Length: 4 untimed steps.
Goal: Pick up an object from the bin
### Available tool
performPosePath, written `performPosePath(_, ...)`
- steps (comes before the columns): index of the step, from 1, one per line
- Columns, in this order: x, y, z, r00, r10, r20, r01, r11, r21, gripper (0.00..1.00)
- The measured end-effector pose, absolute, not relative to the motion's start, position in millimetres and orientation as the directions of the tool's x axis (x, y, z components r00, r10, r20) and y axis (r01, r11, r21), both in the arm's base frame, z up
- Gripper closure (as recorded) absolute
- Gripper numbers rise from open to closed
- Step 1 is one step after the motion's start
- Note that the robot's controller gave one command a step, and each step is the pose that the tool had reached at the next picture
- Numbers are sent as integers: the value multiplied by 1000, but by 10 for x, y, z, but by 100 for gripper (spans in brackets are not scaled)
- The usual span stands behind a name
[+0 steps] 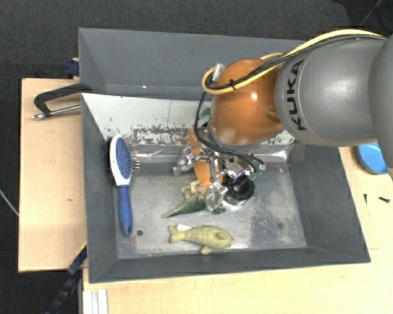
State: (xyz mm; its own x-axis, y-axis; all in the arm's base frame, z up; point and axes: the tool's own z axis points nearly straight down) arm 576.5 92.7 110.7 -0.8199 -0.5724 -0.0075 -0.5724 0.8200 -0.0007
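Blue hairbrush (122,182) at left, lying lengthwise from far to near, oval bristled head at the far end, handle pointing near. Pale yellow-green toy fish (202,236) at near centre, lying crosswise, well apart from the hairbrush. Small dark speck (139,233) between hairbrush handle and toy fish. Blue rounded item (371,157) at extreme right, partly hidden.

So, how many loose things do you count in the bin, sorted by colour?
Blue: 1, the brush
Pale yellow-green: 1, the fish toy
Dark green: 1, the pointed toy beside the end effector
Total: 3 clearly seen.
An orange piece and a black round piece lie under the end effector. I cannot tell whether they are loose things or robot parts.
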Motion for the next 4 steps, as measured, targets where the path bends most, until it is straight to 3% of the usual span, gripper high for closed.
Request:
performPosePath(1,5909,728,758,-737,-676,-4,-676,737,6,0)
performPosePath(2,5924,762,803,-738,-675,-4,-675,738,3,0)
performPosePath(3,5913,740,806,-739,-674,6,-674,739,5,100)
performPosePath(4,5935,754,1205,-740,-673,-9,-673,740,-4,100)
